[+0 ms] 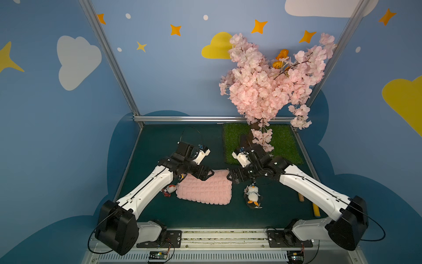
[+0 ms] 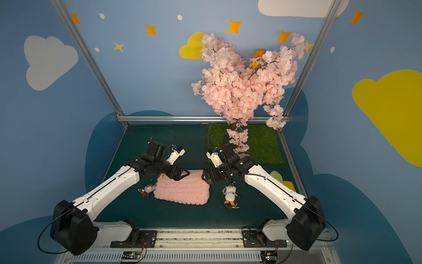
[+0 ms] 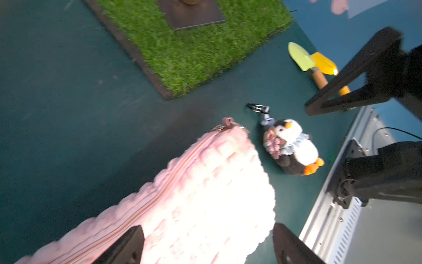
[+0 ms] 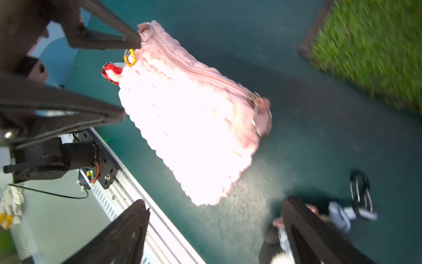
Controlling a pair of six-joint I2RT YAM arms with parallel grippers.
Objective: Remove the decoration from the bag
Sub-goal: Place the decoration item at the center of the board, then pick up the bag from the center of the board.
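**Two open grippers over a half-stripped pouch.** The bag (image 1: 204, 190) lies flat near the middle of the table (image 1: 159, 141), a little left of centre. Your left gripper (image 1: 206, 175) hangs over the bag's far edge with its jaws wide. Your right gripper (image 1: 230, 178) is at the bag's far right corner, equally wide, and neither holds anything.

The penguin charm (image 1: 252, 196) lies on the table to the right of the bag and clear of it, its black clip (image 3: 258, 108) free. A small red-and-white charm (image 4: 113, 72) sits at the bag's left end. Its orange clip (image 4: 129, 57) appears hooked to the ring there, so one decoration looks left to take.

Watch three things:
- The knit is soft and light. If you close on the fabric instead of the clip, the whole bag will likely lift or drag.
- The two grippers are near each other over one edge, so a reach across could make them collide.
- Your right arm passes above the penguin, and a low sweep could knock it back against the bag.

The table is dark green. A grass patch (image 1: 283, 146) fills the far right corner and carries a pink blossom tree (image 1: 269, 84), with a low branch close to your right wrist. Two toy trowels (image 3: 300, 57) lie by the right edge. Blue walls (image 1: 159, 68) painted with clouds and stars, and metal posts (image 1: 109, 57), enclose the table.
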